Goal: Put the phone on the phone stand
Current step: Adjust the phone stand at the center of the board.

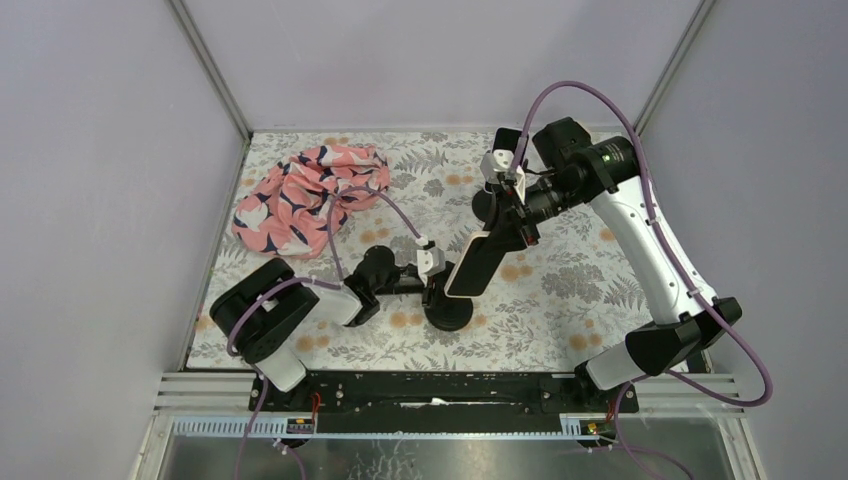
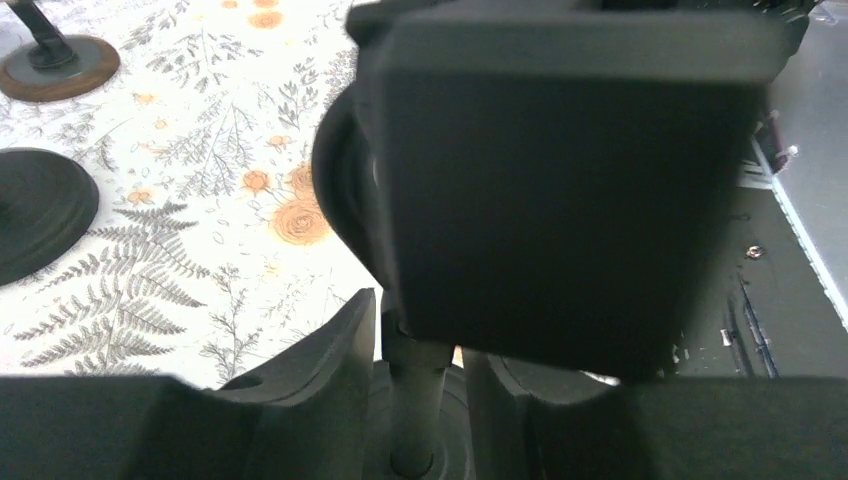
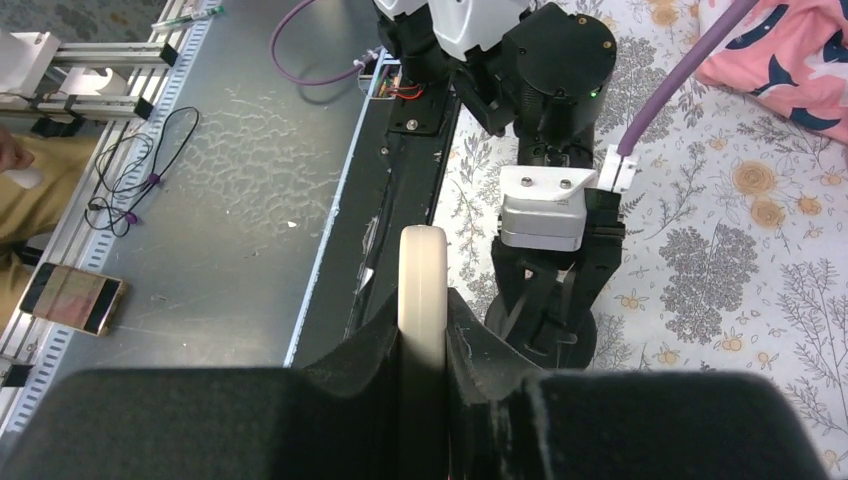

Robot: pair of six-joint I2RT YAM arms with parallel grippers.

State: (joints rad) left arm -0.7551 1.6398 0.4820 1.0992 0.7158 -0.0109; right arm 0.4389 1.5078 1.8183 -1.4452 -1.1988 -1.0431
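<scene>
The phone (image 1: 478,264), a dark slab with a pale edge, hangs tilted over the table's middle, and my right gripper (image 1: 516,232) is shut on its upper end. In the right wrist view its cream edge (image 3: 422,285) stands upright between my right gripper (image 3: 423,335). The black phone stand (image 1: 449,314) sits just below the phone on a round base. My left gripper (image 1: 433,285) is opening around its thin post (image 2: 418,400), a finger (image 2: 340,350) on each side. A broad dark plate (image 2: 560,170) fills the left wrist view above the post. I cannot tell whether it is the stand's cradle or the phone.
A pink patterned cloth (image 1: 303,198) lies at the back left. Another black round base (image 2: 30,212) and a brown one (image 2: 60,70) stand on the floral mat farther off. A metal rail (image 1: 450,390) runs along the near edge.
</scene>
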